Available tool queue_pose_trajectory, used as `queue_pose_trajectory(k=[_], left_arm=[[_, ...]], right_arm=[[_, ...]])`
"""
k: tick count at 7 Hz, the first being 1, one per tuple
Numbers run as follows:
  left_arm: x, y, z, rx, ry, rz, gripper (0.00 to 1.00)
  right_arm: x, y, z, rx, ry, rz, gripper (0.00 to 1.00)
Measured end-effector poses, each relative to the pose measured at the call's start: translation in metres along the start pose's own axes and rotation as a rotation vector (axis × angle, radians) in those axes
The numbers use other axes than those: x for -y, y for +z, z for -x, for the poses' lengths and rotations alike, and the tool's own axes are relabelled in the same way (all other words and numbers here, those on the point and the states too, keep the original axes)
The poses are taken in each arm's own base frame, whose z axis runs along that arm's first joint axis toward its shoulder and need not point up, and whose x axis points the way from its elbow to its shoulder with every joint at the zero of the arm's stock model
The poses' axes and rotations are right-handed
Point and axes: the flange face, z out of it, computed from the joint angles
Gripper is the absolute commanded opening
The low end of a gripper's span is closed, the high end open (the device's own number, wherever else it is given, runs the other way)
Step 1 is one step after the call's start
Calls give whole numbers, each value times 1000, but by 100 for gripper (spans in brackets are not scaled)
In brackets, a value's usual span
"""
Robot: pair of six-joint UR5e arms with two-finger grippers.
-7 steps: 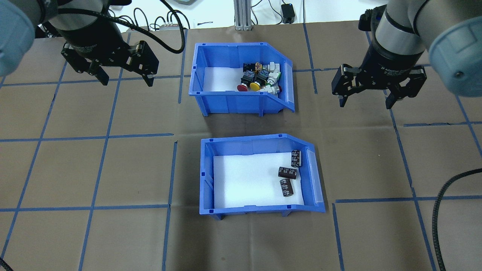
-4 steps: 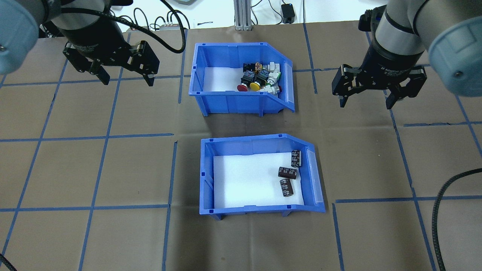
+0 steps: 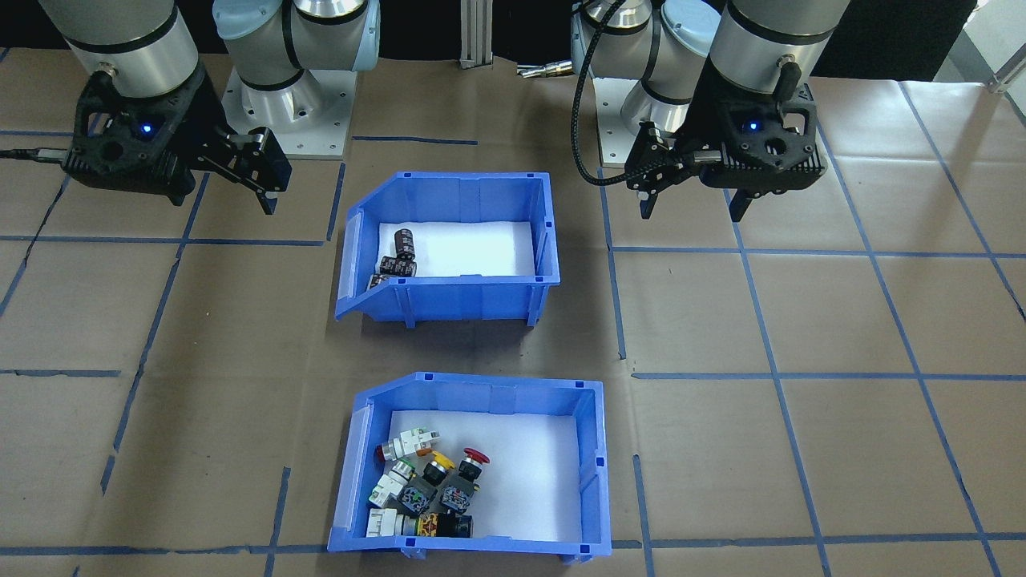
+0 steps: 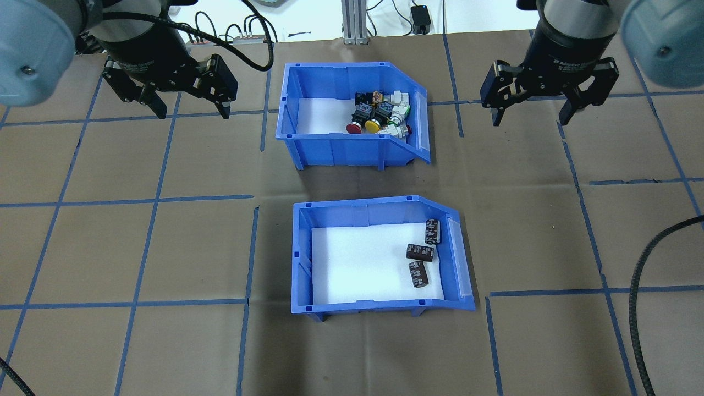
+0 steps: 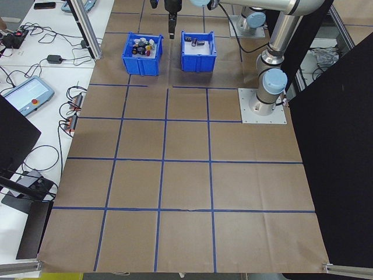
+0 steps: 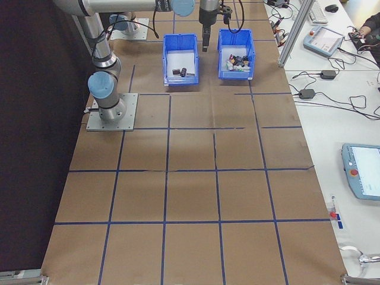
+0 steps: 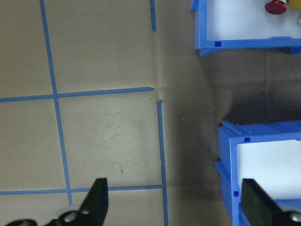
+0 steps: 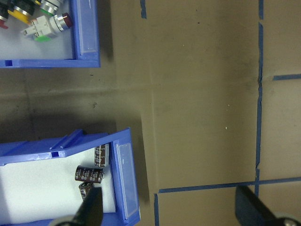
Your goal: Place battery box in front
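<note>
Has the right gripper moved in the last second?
Yes. In the overhead view the right gripper, open, has shifted toward the table's far edge, now level with the switch bin's far half.

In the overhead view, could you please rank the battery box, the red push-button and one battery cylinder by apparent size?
1. battery box, by far the largest.
2. battery cylinder.
3. red push-button, though it sits farther from the camera, so ranks 2 and 3 are unsure.

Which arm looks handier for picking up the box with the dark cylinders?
Probably the right: the right pincer hangs open nearer the battery box's sloped open end. The left pincer is open too, and about as far away.
</note>
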Motion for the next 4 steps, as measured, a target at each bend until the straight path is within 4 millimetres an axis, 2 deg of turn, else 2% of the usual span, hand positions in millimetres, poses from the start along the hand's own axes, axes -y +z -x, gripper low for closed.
queue_pose_trajectory(k=[2, 4], left_arm=[[5, 4, -9, -8, -189, -21, 100], [-12, 7, -37, -4, -457, 11, 100]], right_arm=[[24, -4, 19, 2, -211, -10, 100], [34, 7, 58, 0, -497, -2, 100]])
